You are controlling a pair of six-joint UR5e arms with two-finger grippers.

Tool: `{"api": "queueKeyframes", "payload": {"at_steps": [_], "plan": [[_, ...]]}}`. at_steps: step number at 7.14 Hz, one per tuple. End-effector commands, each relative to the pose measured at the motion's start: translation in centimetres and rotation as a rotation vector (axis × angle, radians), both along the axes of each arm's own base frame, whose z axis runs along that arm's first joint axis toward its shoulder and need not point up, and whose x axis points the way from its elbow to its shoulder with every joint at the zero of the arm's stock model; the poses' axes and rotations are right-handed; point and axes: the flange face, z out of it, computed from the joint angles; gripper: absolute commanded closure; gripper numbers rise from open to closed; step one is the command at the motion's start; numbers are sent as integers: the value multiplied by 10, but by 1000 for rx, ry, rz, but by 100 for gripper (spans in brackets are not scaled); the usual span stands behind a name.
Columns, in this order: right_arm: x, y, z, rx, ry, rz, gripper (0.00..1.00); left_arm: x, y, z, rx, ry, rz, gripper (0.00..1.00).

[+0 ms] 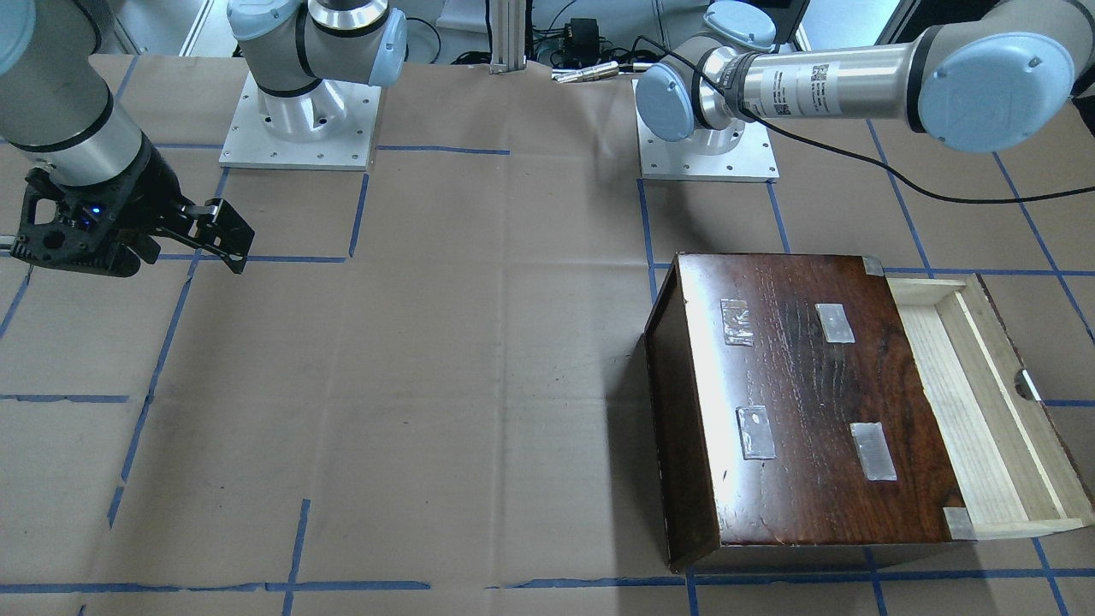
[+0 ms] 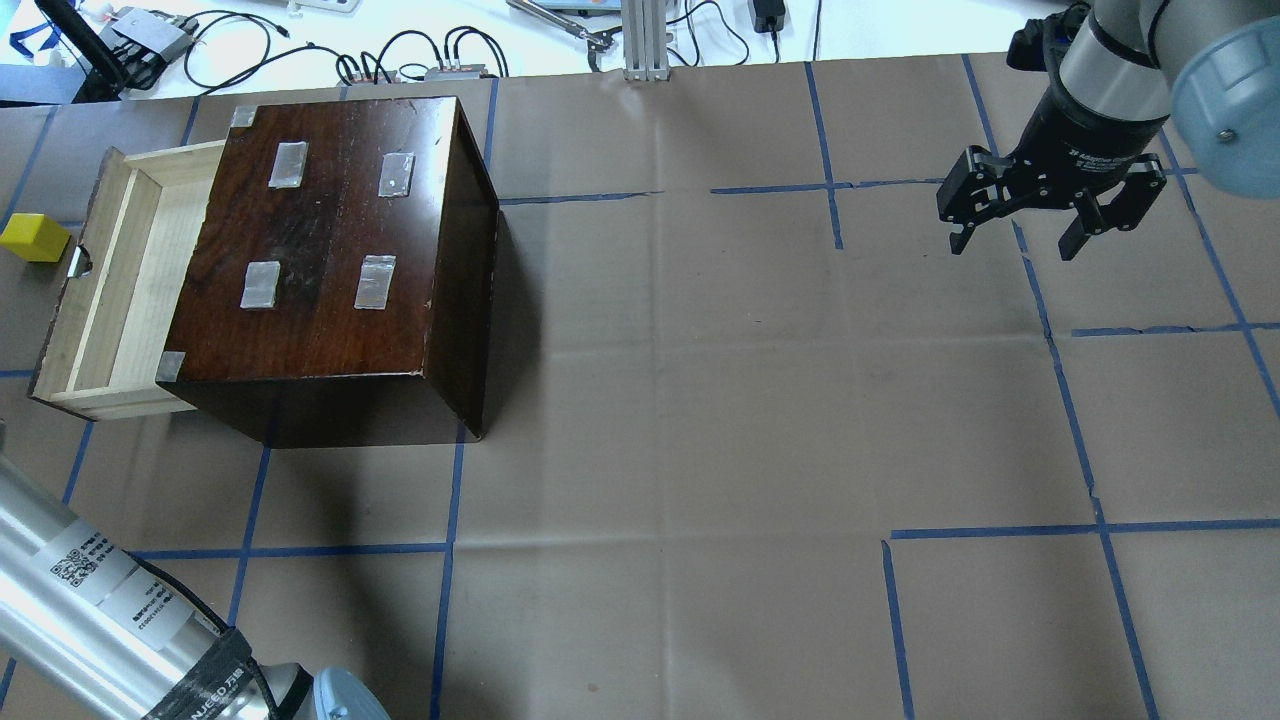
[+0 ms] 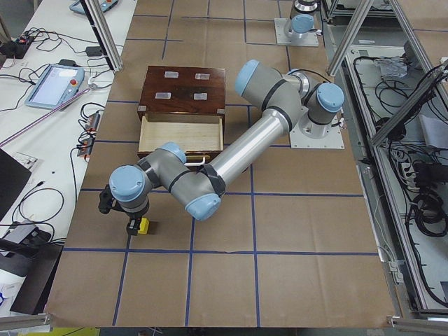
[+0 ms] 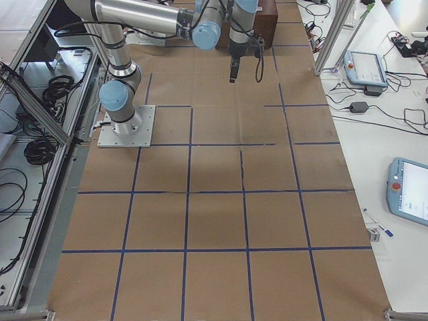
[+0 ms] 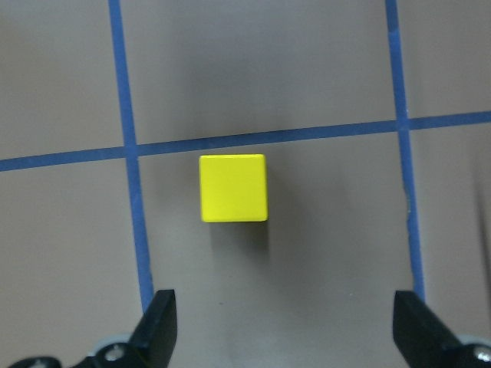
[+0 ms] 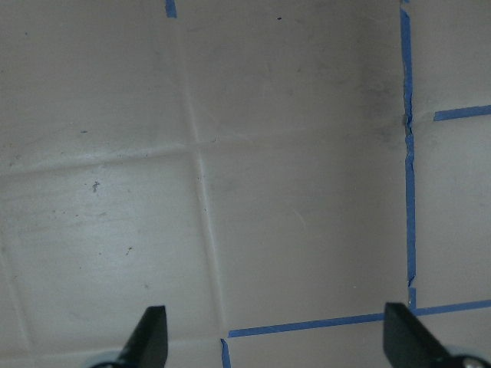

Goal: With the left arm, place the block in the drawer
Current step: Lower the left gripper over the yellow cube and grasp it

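The yellow block [image 5: 233, 188] lies on the brown paper beside a blue tape cross, just outside the drawer's dark front [image 2: 35, 237]. My left gripper [image 5: 288, 322] hangs open above it, the block ahead of the two fingertips and apart from them. In the exterior left view the gripper [image 3: 129, 220] stands over the block [image 3: 143, 225]. The drawer [image 2: 120, 270] is pulled out of the dark-brown box [image 2: 330, 240] and holds nothing; it also shows in the front view [image 1: 967, 402]. My right gripper [image 2: 1015, 245] is open and empty, above bare paper far from the box.
The box's top carries several patches of clear tape [image 1: 837, 323]. The left arm's tube [image 2: 80, 590] and black cable [image 1: 855, 158] cross the near left corner. The arm bases [image 1: 299, 120] stand at the robot's side. Cables and devices [image 2: 420, 60] lie beyond the far edge.
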Motion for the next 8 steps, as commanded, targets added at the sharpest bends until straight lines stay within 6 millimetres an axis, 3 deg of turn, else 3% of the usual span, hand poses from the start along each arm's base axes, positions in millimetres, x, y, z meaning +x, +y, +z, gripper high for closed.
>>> {"api": "queueKeyframes", "payload": {"at_steps": [1,3,7,8], "plan": [[0,0,0,0,0,0,0,7,-13,-39,2,46,-6,2],[0,0,0,0,0,0,0,7,-13,-55,17,64,-5,2],[0,0,0,0,0,0,0,10,-21,-107,45,88,0,2],[0,0,0,0,0,0,0,11,-22,-110,41,87,0,2]]}}
